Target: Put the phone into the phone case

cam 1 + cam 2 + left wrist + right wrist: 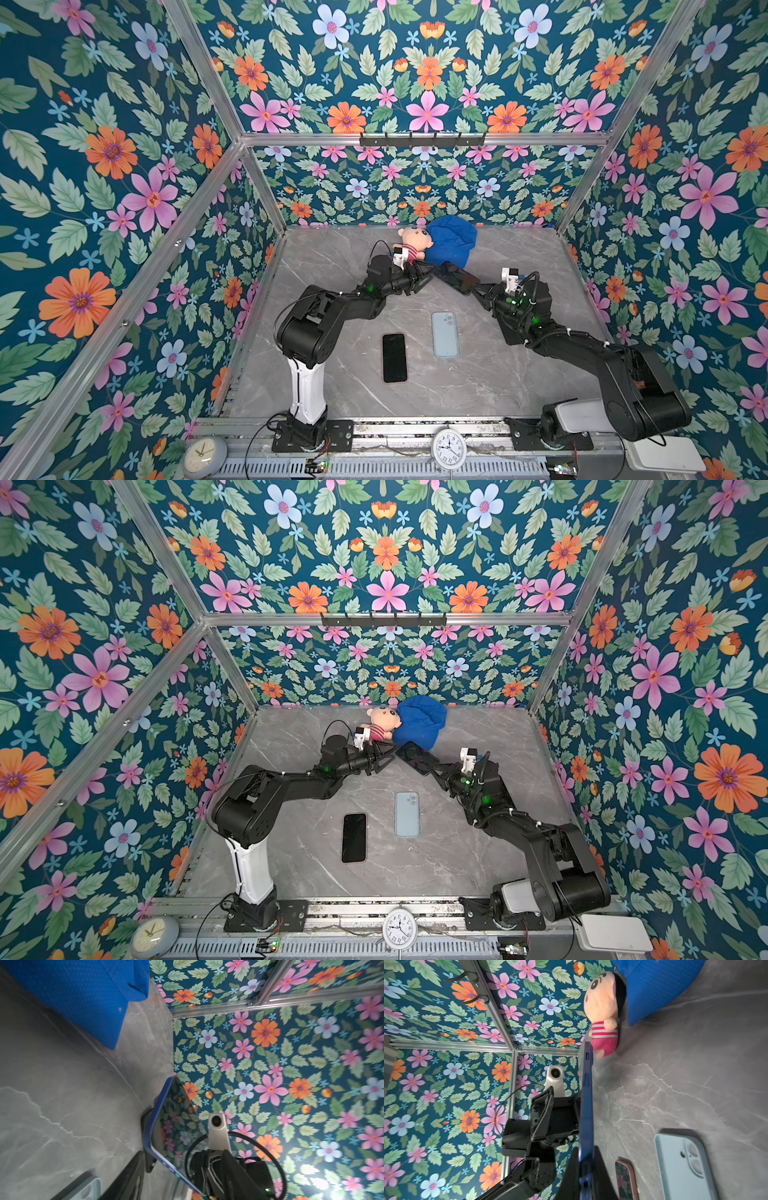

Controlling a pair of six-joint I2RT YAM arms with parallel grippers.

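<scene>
Right gripper (476, 286) pinches one end of blue-rimmed phone (455, 277), held tilted above table (519, 374). Left gripper (428, 277) spread, tips just beside phone's free end (contact unclear). Below both grippers, nearer arm bases: light blue case (445, 334) and black phone (394, 357), flat on table.

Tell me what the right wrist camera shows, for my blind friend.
The right end effector grips a blue-edged phone by one end, edge-on, with the open left end effector beyond it. On the grey table lie a light blue phone case and a pink-edged phone; a plush doll and blue cloth sit beyond.
</scene>
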